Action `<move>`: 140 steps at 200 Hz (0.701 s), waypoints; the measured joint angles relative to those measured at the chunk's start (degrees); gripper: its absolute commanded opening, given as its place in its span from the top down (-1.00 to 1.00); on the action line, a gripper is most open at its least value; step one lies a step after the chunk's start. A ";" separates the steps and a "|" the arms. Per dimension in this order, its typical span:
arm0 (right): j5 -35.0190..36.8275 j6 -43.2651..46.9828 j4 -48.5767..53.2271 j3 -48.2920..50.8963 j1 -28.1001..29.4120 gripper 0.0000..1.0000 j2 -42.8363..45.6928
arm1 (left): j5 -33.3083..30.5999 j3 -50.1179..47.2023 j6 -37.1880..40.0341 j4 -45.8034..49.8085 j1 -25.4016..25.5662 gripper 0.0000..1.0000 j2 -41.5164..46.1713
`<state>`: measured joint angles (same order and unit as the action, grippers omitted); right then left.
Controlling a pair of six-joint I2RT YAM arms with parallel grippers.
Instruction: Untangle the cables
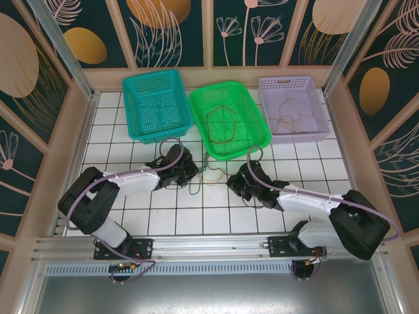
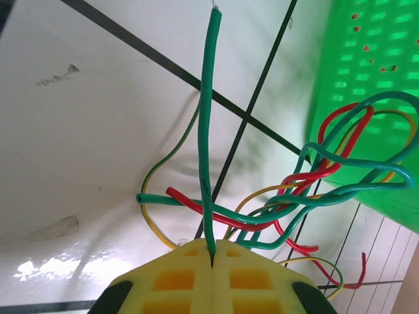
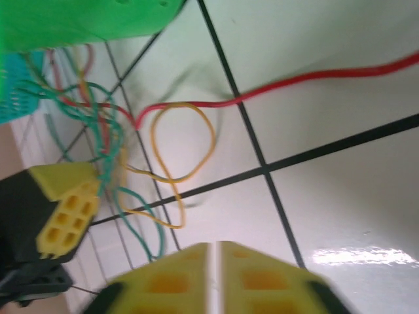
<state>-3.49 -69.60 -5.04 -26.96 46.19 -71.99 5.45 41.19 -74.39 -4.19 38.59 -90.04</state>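
Cables (image 1: pixel 211 171) on table (image 1: pixel 301 163) before middle basket (image 1: pixel 229 121), between left claw (image 1: pixel 190 171) and right claw (image 1: pixel 237 185).

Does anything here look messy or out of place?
Yes. A knot of wires, green, red and yellow, lies tangled on the white tiles beside the green basket, the strands looping over each other. The left gripper is shut on one green wire.

Tangle of thin red, yellow and green wires (image 2: pixel 288 209) lying knotted on the white tiles (image 2: pixel 98 131). One green strand (image 2: pixel 204 131) runs straight, pinched in my left gripper (image 2: pixel 213 254).
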 measured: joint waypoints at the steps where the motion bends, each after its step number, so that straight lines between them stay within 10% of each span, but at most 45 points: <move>1: 0.02 0.37 0.61 -0.37 0.02 0.19 -0.13 | -0.02 0.00 0.02 0.07 0.00 1.00 0.04; 28: 4.33 6.08 14.64 -12.41 1.01 -0.06 -0.15 | -1.03 0.02 0.63 3.56 0.00 1.00 1.07; 56: 8.04 14.67 22.53 -30.93 -4.52 -0.07 -0.76 | -1.16 0.02 1.38 6.38 0.00 0.17 1.38; 84: 8.20 23.43 22.99 -45.40 -16.04 -0.06 -9.60 | -2.29 0.79 2.45 9.90 0.00 -0.21 4.15; 140: 7.34 37.16 25.57 -61.72 -22.95 0.00 -37.24 | -8.83 14.47 6.54 19.96 0.00 -0.29 12.31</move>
<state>3.86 -32.45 20.53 -88.68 23.24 -109.23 -3.38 55.66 -67.85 15.77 38.59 -77.73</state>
